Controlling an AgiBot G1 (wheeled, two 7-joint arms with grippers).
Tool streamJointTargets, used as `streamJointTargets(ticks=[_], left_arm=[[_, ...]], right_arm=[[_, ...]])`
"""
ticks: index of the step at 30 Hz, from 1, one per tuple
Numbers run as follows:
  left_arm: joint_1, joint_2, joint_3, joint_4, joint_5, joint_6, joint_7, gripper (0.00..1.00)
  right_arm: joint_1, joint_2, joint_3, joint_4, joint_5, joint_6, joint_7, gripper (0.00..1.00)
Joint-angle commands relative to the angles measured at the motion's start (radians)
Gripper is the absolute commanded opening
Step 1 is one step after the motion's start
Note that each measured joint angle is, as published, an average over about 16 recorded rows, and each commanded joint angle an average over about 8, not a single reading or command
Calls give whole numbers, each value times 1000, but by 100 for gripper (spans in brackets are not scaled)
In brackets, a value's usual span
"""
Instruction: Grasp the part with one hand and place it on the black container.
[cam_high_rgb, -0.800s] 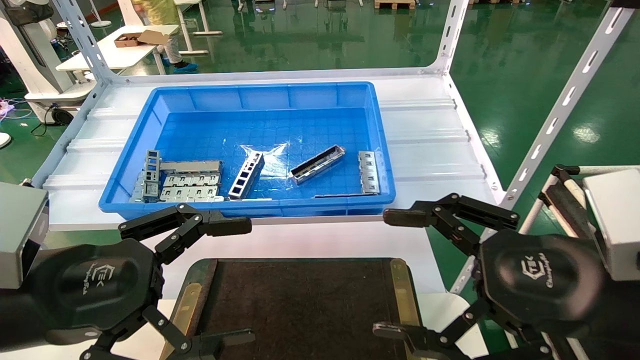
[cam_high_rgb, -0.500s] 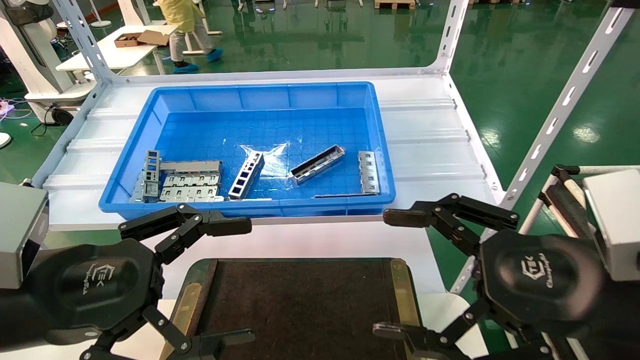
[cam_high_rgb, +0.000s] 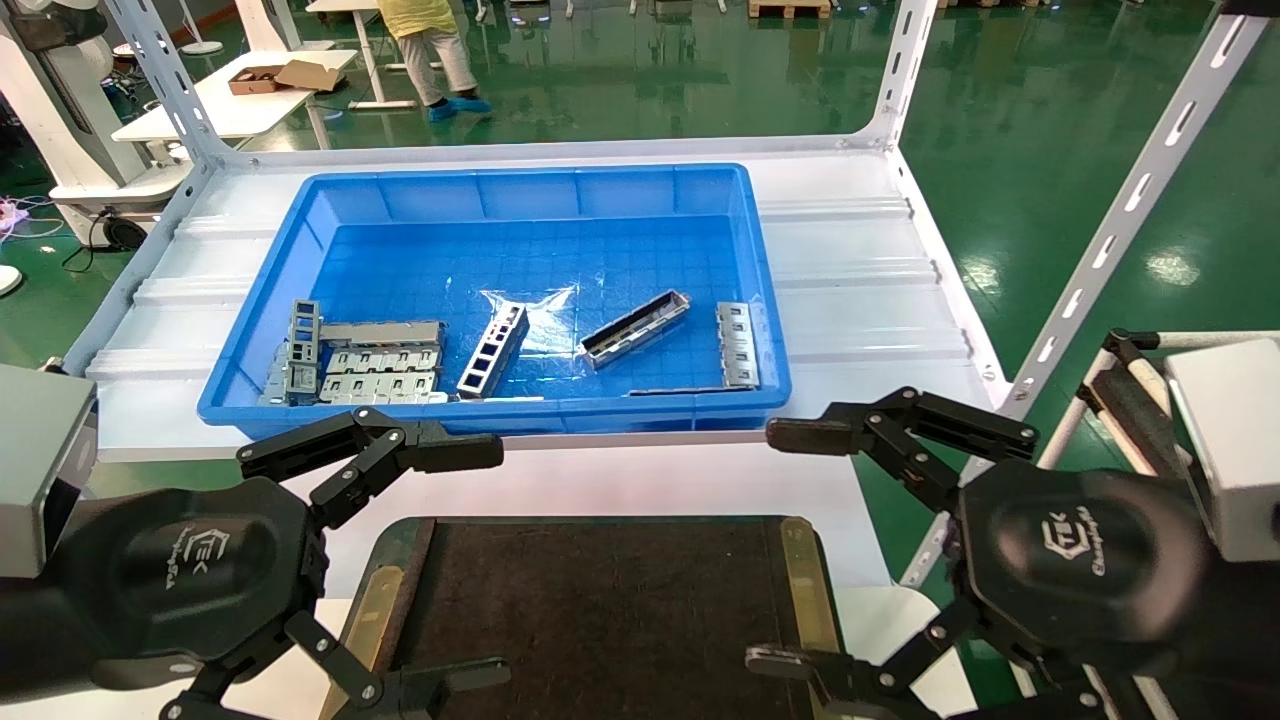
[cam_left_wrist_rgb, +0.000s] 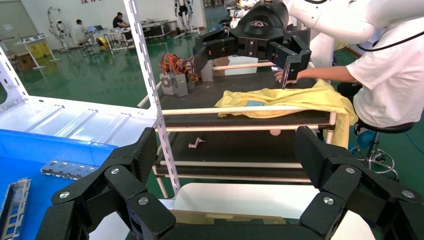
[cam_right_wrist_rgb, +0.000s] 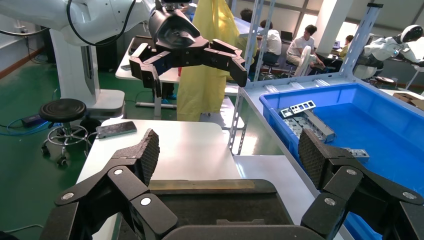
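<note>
Our jaws on the left gripper (cam_high_rgb: 440, 565) and right gripper (cam_high_rgb: 790, 545) stay wide apart, holding nothing. Neither has moved. The part (cam_high_rgb: 634, 329) probably lies loose in the blue bin (cam_high_rgb: 500, 185), well apart from the black container (cam_high_rgb: 600, 610).

The black container (cam_high_rgb: 600, 600) runs off the head view's lower edge.

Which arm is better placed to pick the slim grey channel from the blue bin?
Probably the right. The part lies right of centre in the blue bin, nearer the open right claw than the open left claw. Both hang beside the black container.
</note>
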Motion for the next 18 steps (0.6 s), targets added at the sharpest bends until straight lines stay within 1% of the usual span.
streamJointTargets(ticks=[1, 18], left_arm=[[0, 0, 0, 0, 0, 0, 0, 100], [0, 0, 0, 0, 0, 0, 0, 100]], right_arm=[[0, 0, 0, 0, 0, 0, 0, 100], [0, 0, 0, 0, 0, 0, 0, 100]])
